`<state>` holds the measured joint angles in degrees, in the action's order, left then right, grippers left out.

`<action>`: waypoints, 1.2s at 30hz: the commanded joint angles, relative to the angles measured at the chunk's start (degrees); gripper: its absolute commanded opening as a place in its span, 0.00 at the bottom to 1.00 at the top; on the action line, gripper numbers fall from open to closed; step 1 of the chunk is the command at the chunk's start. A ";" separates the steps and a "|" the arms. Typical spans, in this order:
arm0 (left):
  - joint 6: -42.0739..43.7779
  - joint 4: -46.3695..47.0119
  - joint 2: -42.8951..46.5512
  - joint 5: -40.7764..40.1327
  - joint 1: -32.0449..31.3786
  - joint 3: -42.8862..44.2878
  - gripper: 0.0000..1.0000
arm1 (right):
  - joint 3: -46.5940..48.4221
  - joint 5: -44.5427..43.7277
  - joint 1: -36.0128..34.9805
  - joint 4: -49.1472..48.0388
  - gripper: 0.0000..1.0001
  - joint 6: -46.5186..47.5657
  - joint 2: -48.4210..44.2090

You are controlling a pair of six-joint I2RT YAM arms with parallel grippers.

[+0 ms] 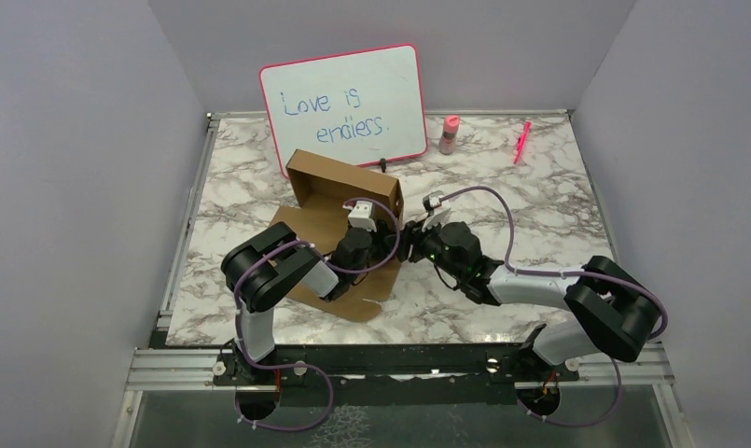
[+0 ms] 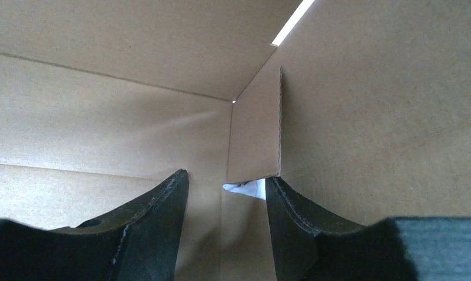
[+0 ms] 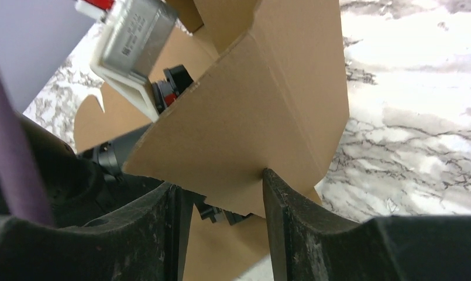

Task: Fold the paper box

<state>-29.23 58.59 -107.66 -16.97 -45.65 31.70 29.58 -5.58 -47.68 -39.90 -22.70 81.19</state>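
Note:
The paper box (image 1: 339,182) is brown corrugated cardboard, partly folded, with its back wall upright and a flat panel lying toward the arms. My left gripper (image 1: 381,238) is inside it. In the left wrist view its jaws (image 2: 227,175) stand open facing an inner corner of the box (image 2: 133,117), and the right fingertip (image 2: 274,184) touches the lower corner of a side flap. My right gripper (image 1: 416,238) is at the box's right side. Its jaws (image 3: 220,179) are open, with a raised flap (image 3: 262,117) just beyond the tips and nothing clamped.
A pink-framed whiteboard (image 1: 345,105) leans against the back wall behind the box. A pink bottle (image 1: 449,134) and a pink marker (image 1: 521,141) lie at the back right of the marble table (image 1: 539,205). Grey walls close in three sides.

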 commanded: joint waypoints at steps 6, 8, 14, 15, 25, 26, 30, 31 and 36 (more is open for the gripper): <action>0.45 -3.37 7.46 0.15 -0.54 -4.62 0.59 | -1.33 0.89 -0.39 -3.37 0.53 0.72 0.19; 0.30 -3.81 9.74 -0.43 -0.50 -5.77 0.61 | -1.22 0.91 -0.39 -3.39 0.53 0.81 0.24; 0.21 -6.94 15.82 -0.74 -0.48 -8.48 0.65 | -0.93 1.98 -0.40 -3.63 0.53 0.73 0.80; 0.41 -7.41 16.91 -0.63 -0.49 -9.09 0.65 | -0.90 2.29 -0.40 -3.54 0.53 0.73 0.77; 2.24 -8.84 27.14 5.31 -1.84 -16.45 0.75 | -0.32 2.37 -0.34 -3.54 0.54 0.75 1.61; 2.78 -8.82 27.93 5.48 -2.28 -16.90 0.76 | -0.29 2.39 -0.31 -3.69 0.54 0.66 1.72; 4.59 -8.55 28.37 5.90 -4.15 -16.44 0.79 | -0.06 2.16 -0.34 -3.72 0.55 0.38 2.01; 4.95 -8.44 27.85 5.94 -4.55 -15.84 0.79 | -0.01 2.16 -0.39 -3.74 0.55 0.32 2.04; 5.55 -7.54 23.43 5.18 -5.34 -12.03 0.80 | 0.53 2.58 -0.37 -3.45 0.55 0.29 2.36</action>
<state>-25.28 49.58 -81.36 -12.71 -50.41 16.32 28.60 -4.14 -47.68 -41.08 -22.48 82.65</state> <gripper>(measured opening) 0.795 0.545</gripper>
